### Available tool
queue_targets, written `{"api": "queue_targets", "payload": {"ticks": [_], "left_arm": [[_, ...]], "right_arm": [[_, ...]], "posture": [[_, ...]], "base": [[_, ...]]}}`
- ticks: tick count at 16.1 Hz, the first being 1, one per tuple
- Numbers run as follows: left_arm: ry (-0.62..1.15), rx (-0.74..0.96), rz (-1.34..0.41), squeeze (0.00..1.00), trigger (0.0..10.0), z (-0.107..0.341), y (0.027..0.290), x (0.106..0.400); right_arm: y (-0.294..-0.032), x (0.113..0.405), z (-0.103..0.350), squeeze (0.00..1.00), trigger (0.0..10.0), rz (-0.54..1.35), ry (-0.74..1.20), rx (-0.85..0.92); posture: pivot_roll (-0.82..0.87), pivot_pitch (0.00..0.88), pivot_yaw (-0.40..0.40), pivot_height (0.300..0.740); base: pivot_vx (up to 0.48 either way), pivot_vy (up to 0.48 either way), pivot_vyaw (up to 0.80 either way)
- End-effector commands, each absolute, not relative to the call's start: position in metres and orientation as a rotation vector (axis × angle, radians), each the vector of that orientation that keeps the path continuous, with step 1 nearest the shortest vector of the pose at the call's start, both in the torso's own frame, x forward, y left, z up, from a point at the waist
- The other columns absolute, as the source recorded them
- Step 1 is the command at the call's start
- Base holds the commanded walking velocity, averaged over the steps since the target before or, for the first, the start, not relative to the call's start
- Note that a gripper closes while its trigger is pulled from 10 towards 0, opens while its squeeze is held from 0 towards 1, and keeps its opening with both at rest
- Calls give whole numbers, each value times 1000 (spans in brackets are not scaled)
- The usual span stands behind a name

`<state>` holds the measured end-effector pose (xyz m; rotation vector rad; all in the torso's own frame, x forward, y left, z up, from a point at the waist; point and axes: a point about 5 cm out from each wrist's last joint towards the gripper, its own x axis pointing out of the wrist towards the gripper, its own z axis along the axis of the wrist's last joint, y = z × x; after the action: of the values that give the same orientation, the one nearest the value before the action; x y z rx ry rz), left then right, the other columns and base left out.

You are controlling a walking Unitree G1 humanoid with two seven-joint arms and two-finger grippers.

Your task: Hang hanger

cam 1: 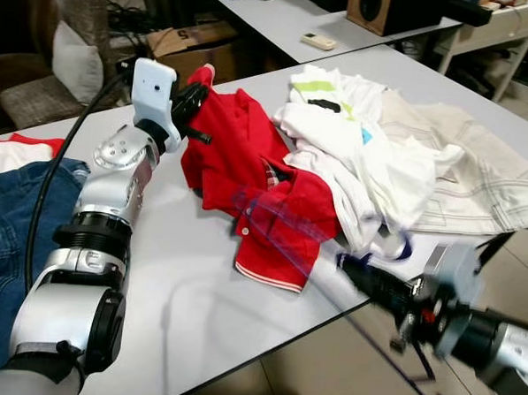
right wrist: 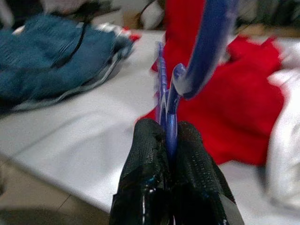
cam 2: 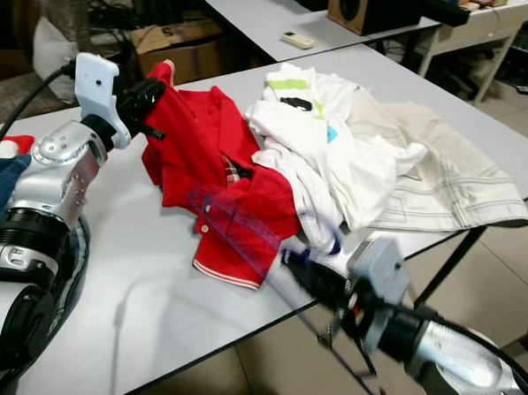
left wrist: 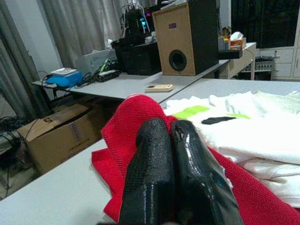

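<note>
Gripping the blue plastic hanger between fingers pressed tight together, the right gripper hovers at the near edge of the pale grey table, nearest the camera. The hanger's long axis runs away from this gripper, up and over the table edge toward the red polo shirt, so its blurred blue arm already overlies the shirt's lower hem. The hanger's other end hangs below the gripper, off the table.

Farther in, the left gripper has its two black fingers closed against each other on the upper part of the same red shirt, pinching its fabric. The shirt thus lies between the two grippers, the right one being nearer its hem and the left one at its top. Judging by this, the coming move depends on sliding the hanger along that line into the garment.

A heap of white clothes lies touching the shirt on the robot's right and could snag the hanger arm. Blue jeans lie on the left. Beyond stand a cardboard box and a wooden speaker.
</note>
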<state>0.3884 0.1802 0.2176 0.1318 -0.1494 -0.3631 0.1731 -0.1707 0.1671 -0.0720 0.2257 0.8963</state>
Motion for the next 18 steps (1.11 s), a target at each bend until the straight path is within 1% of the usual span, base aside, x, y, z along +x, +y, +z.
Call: {"api": "queue_targets", "payload": {"ticks": [1,3,5,6,7,8,9,10,12,14,16,18], "left_arm": [[-131,178,-362,0,0,221,187,386],[-104,213,-362,0,0,217,189,384],[-91,249,-342,0,0,220,195,381],[-99,265,-318,0,0,226,205,379],[-105,270,-297,0,0,231,214,377],[-107,253,-275,0,0,236,223,374],[-103,252,-245,0,0,240,234,369],[-98,250,-228,0,0,241,239,367],[-89,201,-139,0,0,241,258,359],[-62,170,-91,0,0,236,265,354],[12,65,-29,0,0,222,273,346],[119,25,-29,0,0,200,274,338]], "right_arm": [[-168,167,162,0,10000,947,296,-74],[-172,169,146,0,10000,908,388,-122],[-185,181,136,0,10000,769,432,-184],[-199,194,138,0,10000,631,410,-215],[-209,200,144,0,10000,557,384,-207],[-216,204,151,0,10000,507,339,-184],[-221,207,163,0,10000,481,255,-128],[-222,208,169,0,10000,475,216,-96],[-230,210,187,0,10000,446,73,47],[-239,213,195,0,10000,392,7,115],[-249,216,211,0,10000,349,-115,247],[-253,215,214,0,10000,349,-132,295]], "posture": [[-145,0,138,740],[-139,0,139,740],[-139,0,144,740],[-139,0,145,740],[-141,0,149,740],[-139,0,148,740],[-138,0,147,740],[-134,0,145,740],[-125,0,135,740],[-121,0,132,740],[-112,0,124,740],[-110,0,122,740]], "base": [[0,0,0],[0,0,0],[0,0,0],[0,0,0],[0,0,0],[0,0,0],[0,0,0],[0,0,0],[0,0,0],[0,0,0],[0,0,0],[0,0,0]]}}
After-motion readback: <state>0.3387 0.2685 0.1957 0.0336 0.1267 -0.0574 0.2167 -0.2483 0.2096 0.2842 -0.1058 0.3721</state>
